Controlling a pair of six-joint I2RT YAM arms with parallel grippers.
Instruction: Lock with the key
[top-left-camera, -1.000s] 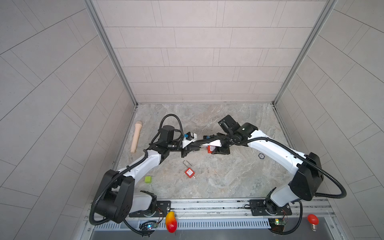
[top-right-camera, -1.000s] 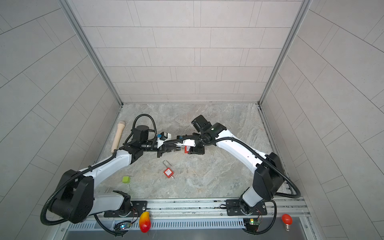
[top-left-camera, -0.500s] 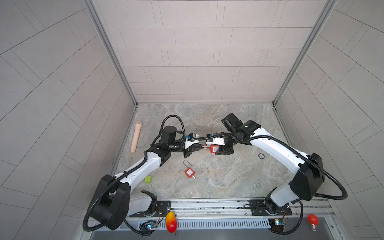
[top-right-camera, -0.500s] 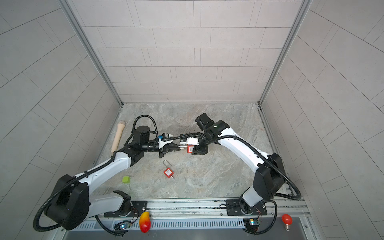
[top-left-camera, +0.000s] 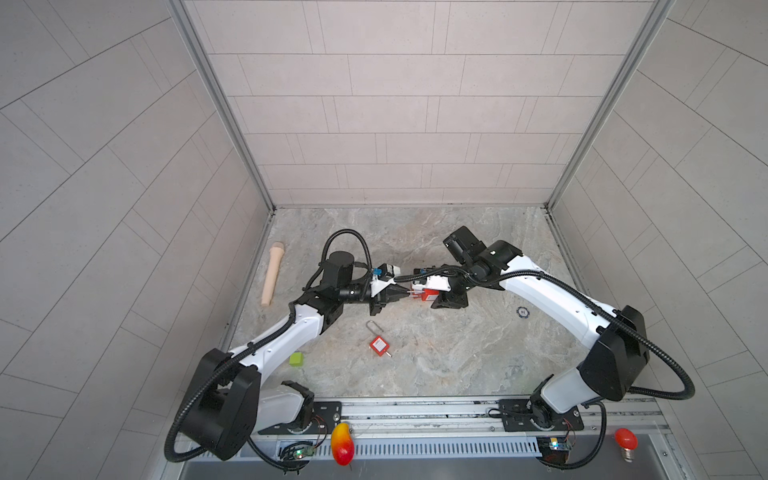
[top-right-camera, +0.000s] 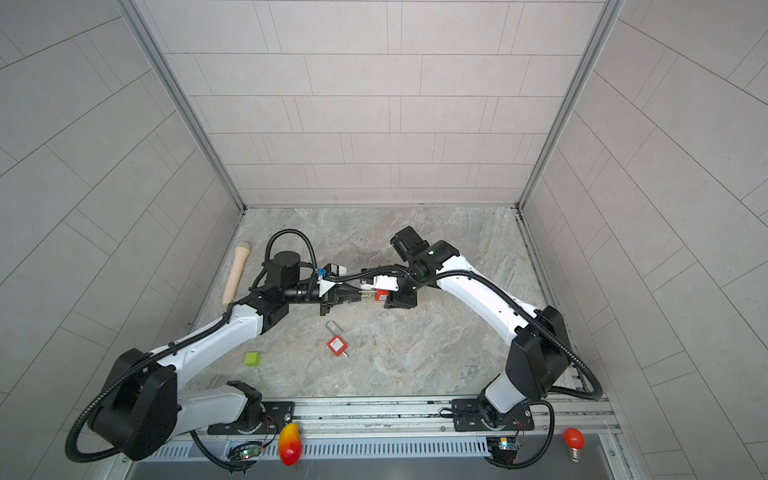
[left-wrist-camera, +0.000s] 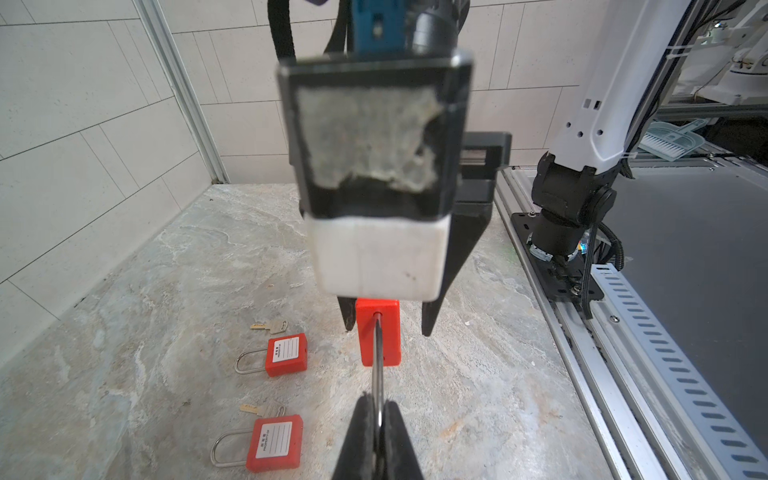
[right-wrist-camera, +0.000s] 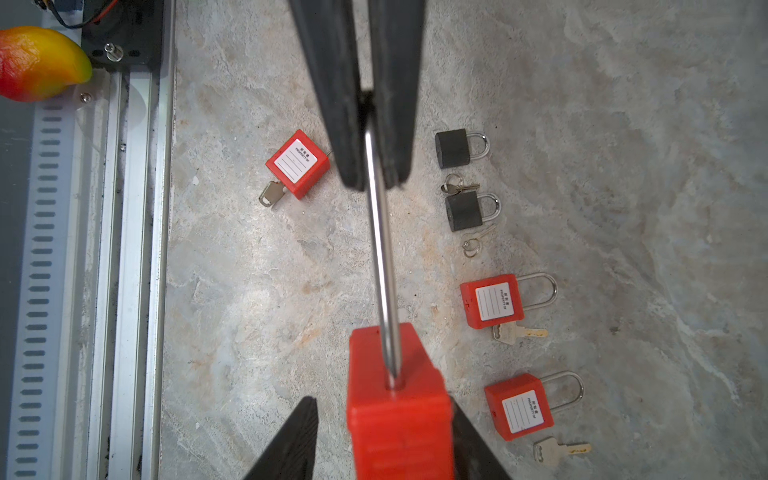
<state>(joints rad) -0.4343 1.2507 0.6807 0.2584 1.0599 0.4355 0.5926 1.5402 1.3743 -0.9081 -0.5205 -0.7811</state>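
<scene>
A red padlock (top-left-camera: 430, 295) (top-right-camera: 381, 296) hangs above the floor between my two arms. My left gripper (left-wrist-camera: 378, 405) (top-left-camera: 409, 293) is shut on its steel shackle (left-wrist-camera: 377, 365) (right-wrist-camera: 380, 257). My right gripper (right-wrist-camera: 382, 403) (left-wrist-camera: 386, 330) stands open around the red body (right-wrist-camera: 399, 415), one finger against it and the other a little apart. The keyhole end faces into the right gripper and is hidden, so no key shows there. Another red padlock (top-left-camera: 377, 345) (right-wrist-camera: 297, 164) lies on the floor with a key (right-wrist-camera: 272, 194) in it.
A beige rod (top-left-camera: 272, 279), a green cube (top-left-camera: 296, 358) and a small dark disc (top-left-camera: 523, 310) lie on the stone floor. The right wrist view shows black padlocks (right-wrist-camera: 453, 147) and red padlocks (right-wrist-camera: 492, 301) with loose keys. A mango (top-left-camera: 343, 449) sits on the front rail.
Both grippers and the padlock between them have drifted slightly to the right. The left gripper stays shut on the shackle.
</scene>
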